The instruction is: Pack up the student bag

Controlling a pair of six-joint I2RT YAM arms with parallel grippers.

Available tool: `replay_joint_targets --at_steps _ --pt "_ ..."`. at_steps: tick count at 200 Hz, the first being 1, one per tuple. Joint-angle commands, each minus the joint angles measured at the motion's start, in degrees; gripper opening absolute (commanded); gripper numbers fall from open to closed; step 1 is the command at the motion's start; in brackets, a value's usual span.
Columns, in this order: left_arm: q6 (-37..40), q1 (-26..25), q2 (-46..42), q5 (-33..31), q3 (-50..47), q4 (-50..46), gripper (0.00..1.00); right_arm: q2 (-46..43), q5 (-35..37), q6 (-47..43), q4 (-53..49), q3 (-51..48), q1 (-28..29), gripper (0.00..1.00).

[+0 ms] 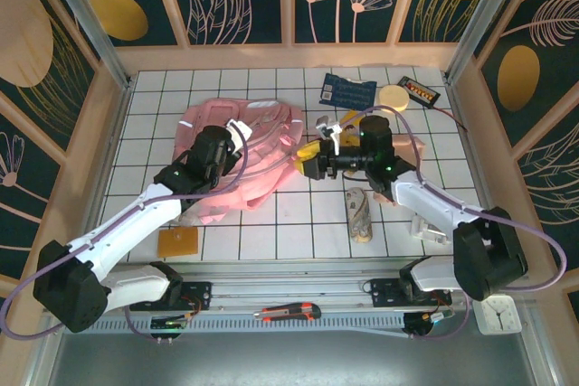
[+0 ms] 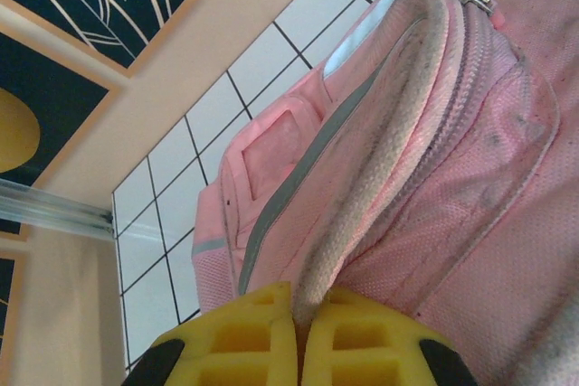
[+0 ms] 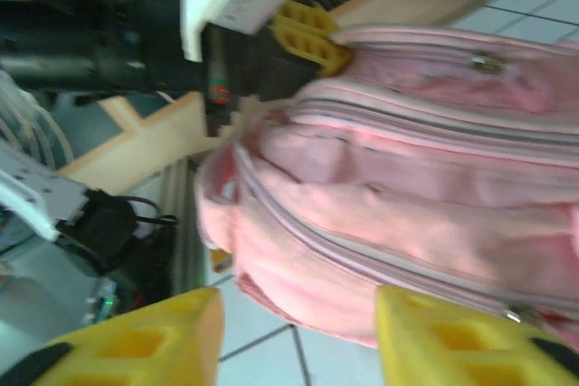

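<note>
The student bag (image 1: pixel 262 146) is a large pink backpack lying left of centre on the tiled table. My left gripper (image 1: pixel 241 133) sits on top of it. In the left wrist view that gripper (image 2: pixel 303 309) is shut, its yellow fingers pinching the bag's off-white strap (image 2: pixel 380 169) beside a silver strip and zipper. My right gripper (image 1: pixel 307 160) hovers at the bag's right edge. In the right wrist view it (image 3: pixel 298 332) stands open, nothing between its yellow fingers (image 3: pixel 172 336), with the bag's zippered side (image 3: pixel 407 214) just beyond.
At the back right lie a blue booklet (image 1: pixel 346 91), a round beige disc (image 1: pixel 393 97) and a black device (image 1: pixel 420 89). A rolled cloth (image 1: pixel 359 214) lies by the right arm. An orange square (image 1: pixel 177 241) sits front left, a cutter (image 1: pixel 288 314) on the front rail.
</note>
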Motion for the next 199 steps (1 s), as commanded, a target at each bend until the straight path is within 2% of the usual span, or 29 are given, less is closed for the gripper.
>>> replay_joint_targets --at_steps 1,13,44,76,129,199 --pt "0.64 0.23 -3.48 -0.52 0.76 4.19 0.00 -1.20 5.04 -11.55 -5.34 -2.96 -0.81 0.56" --pt "1.50 0.17 -4.19 0.01 0.40 4.06 0.00 0.02 5.33 -15.99 -3.84 -4.90 -1.51 0.58" --pt "3.00 0.16 -5.29 0.95 0.37 2.81 0.00 6.52 5.30 -19.96 0.61 -5.16 -1.98 0.64" --pt "3.76 0.16 -6.11 1.75 0.13 2.19 0.00 13.24 8.21 -20.45 5.43 -1.92 -0.40 0.69" --pt "3.78 0.23 -5.59 2.93 0.12 2.67 0.00 17.79 12.92 -21.43 8.37 0.86 2.63 0.71" --pt "3.79 0.20 -5.47 3.45 0.22 3.02 0.00 21.85 15.50 -21.19 10.87 3.56 3.21 0.70"
